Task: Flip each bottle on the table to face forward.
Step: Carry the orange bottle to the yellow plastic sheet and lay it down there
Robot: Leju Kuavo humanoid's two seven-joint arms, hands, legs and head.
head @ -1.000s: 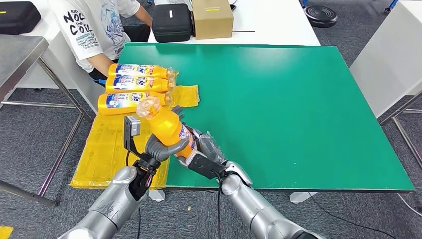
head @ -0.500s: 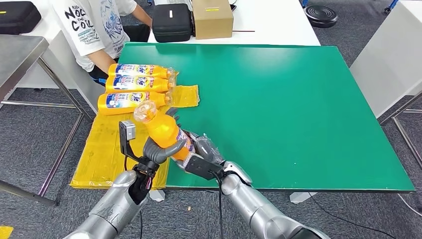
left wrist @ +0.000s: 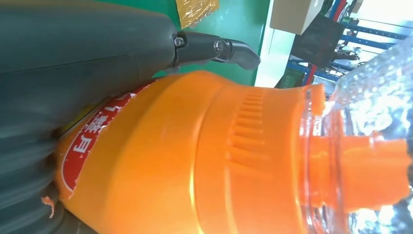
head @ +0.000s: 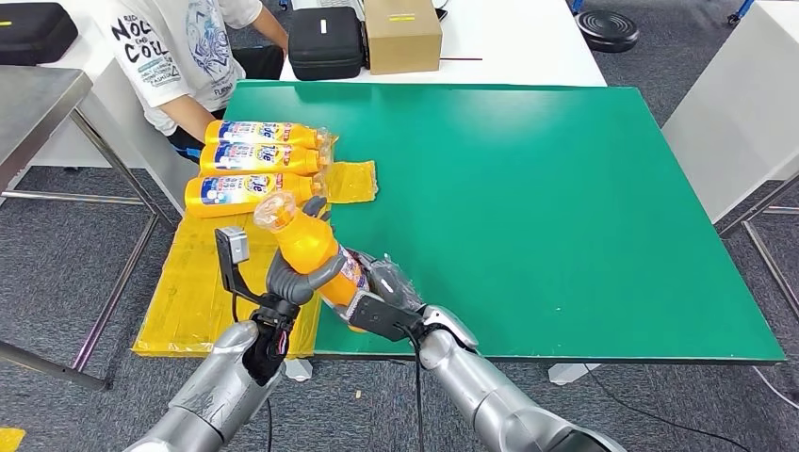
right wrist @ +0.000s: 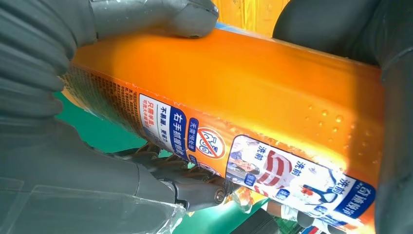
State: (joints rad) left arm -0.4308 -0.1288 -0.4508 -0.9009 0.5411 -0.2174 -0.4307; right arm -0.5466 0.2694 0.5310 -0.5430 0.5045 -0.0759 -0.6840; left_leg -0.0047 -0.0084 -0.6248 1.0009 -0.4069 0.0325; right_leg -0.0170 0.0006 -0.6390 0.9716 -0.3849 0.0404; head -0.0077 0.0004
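Both hands gripped one orange bottle (head: 316, 254) above the near left corner of the green worktop (head: 565, 207): the left hand (head: 300, 275) wrapped its upper body below the clear cap, and the right hand (head: 384, 292) clasped its lower end, where the printed label showed in the right wrist view. It was tilted in the air, cap pointing far and left, touching nothing but the hands.

Three more bottles (head: 256, 160) lay side by side at the far left edge, partly on yellow wrapping (head: 353, 179), labels up and caps pointing right; these looked already turned. Judging by that row, the held bottle was likely the last, still to be set down face forward near them. Whether others waited elsewhere could not be told. A person (head: 188, 56) sat beyond the far left corner, close to the row.
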